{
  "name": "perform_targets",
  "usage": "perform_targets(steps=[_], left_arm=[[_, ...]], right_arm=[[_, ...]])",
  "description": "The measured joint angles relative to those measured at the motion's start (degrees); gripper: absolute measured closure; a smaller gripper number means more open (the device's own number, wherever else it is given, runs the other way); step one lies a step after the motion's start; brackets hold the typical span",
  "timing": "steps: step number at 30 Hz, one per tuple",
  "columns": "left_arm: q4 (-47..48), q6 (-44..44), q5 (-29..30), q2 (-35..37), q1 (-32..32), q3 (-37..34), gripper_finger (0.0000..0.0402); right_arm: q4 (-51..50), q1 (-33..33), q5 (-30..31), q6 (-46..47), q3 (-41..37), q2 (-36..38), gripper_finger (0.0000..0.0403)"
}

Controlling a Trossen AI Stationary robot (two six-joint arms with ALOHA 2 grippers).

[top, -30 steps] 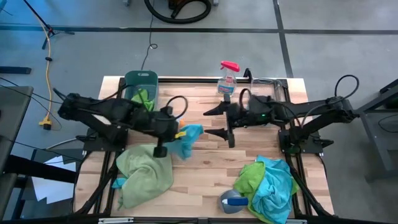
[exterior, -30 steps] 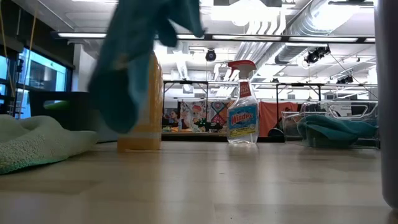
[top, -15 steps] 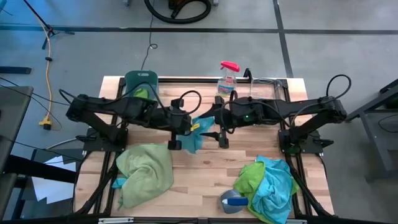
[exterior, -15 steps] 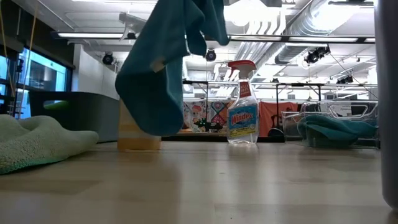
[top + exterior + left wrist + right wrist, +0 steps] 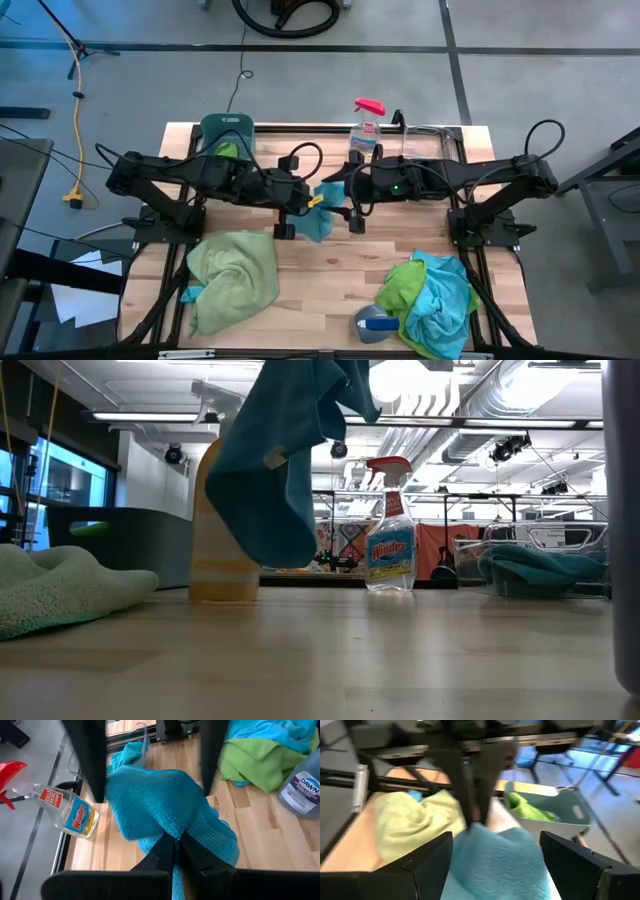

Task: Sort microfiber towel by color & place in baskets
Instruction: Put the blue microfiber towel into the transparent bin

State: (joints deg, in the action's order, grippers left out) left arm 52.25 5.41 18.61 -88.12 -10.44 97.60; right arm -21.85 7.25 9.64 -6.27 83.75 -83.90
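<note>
A blue towel (image 5: 280, 470) hangs in the air over the middle of the table, with my left gripper (image 5: 176, 840) shut on it (image 5: 305, 203). Facing it from the right, my right gripper (image 5: 346, 200) stands open. Its two fingers (image 5: 92, 765) flank the towel (image 5: 495, 855), and whether they touch it does not show. The dark teal-green basket (image 5: 227, 135) at the far left holds a green towel (image 5: 527, 810). The clear basket (image 5: 530, 570) at the far right holds a blue one. A green towel (image 5: 235, 275) lies at the near left. My left gripper pinches a bunched fold of the blue towel (image 5: 170, 827) between its two fingers. The fingers come from the table's left, slanting down. The towel drapes forward and hangs slack below them (image 5: 270, 520), clear of the table.
A Windex spray bottle (image 5: 365, 125) stands at the far edge, between the baskets. A heap of green and blue towels (image 5: 432, 290) and a Dawn bottle (image 5: 375, 322) lie at the near right. A yellow bottle (image 5: 222, 550) stands behind the hanging towel in the low view.
My left gripper has carried the blue towel toward the table's right, up to my right gripper. The towel has stayed clear of the table and now hangs between my right gripper's fingers. My right gripper has shifted a little toward the left and tipped, staying open.
</note>
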Motion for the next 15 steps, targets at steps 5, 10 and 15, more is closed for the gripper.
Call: perform_targets(steps=[5,10,15], left_arm=[[-0.03,0.46,0.16,0.0,0.04,0.0,0.0401],[-0.12,0.39,0.13,0.0,0.04,-0.02,0.0401],[-0.76,0.28,0.11,0.0,0.04,-0.02,0.0401]], right_arm=[[-1.18,0.02,-1.17,0.86,0.06,-1.64,0.0107],[-0.15,0.0,-0.48,1.32,0.02,-2.41,0.0113],[-0.76,-0.11,0.44,2.83,0.02,-2.41,0.017]])
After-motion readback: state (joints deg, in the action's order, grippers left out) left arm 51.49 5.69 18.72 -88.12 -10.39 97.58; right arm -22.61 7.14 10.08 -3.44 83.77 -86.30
